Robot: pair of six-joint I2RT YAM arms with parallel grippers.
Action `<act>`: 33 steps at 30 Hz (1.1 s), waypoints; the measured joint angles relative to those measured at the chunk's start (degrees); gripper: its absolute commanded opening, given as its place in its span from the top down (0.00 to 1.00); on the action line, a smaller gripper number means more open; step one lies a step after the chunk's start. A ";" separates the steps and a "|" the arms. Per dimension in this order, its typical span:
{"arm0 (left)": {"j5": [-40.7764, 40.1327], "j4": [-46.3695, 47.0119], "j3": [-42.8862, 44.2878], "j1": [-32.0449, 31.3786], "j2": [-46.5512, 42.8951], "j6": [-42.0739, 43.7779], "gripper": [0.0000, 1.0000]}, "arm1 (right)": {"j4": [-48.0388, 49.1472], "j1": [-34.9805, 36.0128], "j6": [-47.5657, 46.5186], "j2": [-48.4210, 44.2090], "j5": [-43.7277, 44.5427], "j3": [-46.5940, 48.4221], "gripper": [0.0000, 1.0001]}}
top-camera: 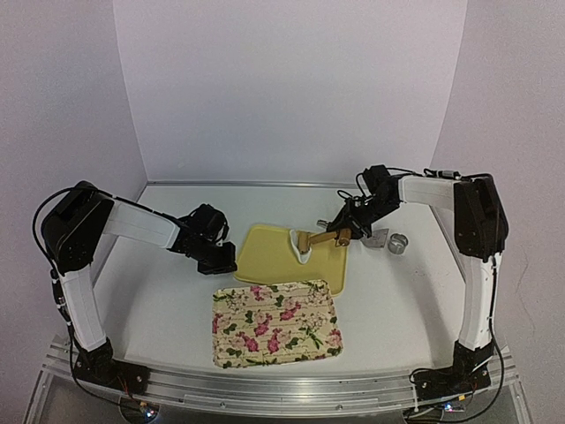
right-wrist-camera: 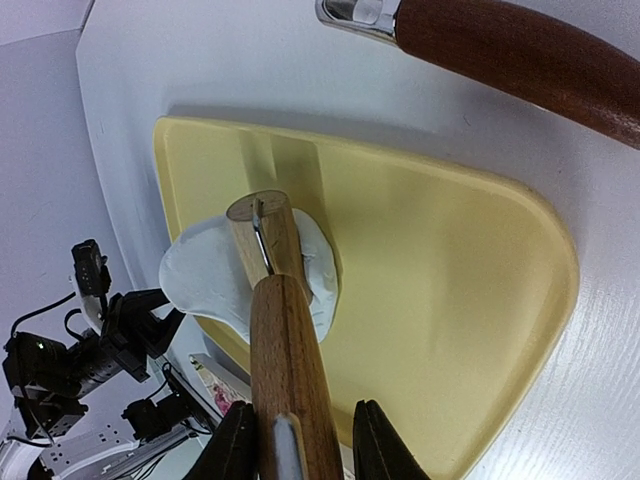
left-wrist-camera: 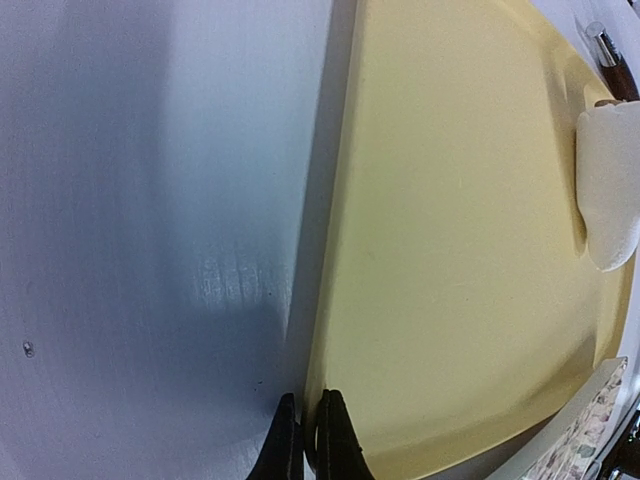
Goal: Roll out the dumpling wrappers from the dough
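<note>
A flattened white piece of dough [right-wrist-camera: 200, 280] lies on the yellow board [right-wrist-camera: 430, 260] near its far right part [top-camera: 303, 253]. The wooden roller [right-wrist-camera: 288, 350] rests its head on the dough. My right gripper [right-wrist-camera: 300, 445] is shut on the roller's handle, reaching in from the right [top-camera: 346, 231]. At the board's left edge [left-wrist-camera: 330, 300], my left gripper [left-wrist-camera: 310, 440] is shut on the rim [top-camera: 225, 256]. The dough [left-wrist-camera: 610, 190] shows at the right in the left wrist view. Dumpling wrappers are out of view.
A metal ring cutter [top-camera: 399, 242] stands right of the board. A tool with a dark wooden handle [right-wrist-camera: 510, 50] lies on the table beyond the board's right edge. A floral tray [top-camera: 275, 322] sits just in front of the board.
</note>
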 measured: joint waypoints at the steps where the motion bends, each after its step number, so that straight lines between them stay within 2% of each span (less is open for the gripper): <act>1: 0.00 0.23 -0.15 0.01 -0.05 -0.02 1.00 | 0.39 -0.16 -0.09 -0.28 -0.15 -0.55 1.00; 33: 0.40 1.24 -2.03 0.09 -1.29 -0.97 1.00 | 0.50 -3.25 -1.43 -2.82 -2.53 -5.49 1.00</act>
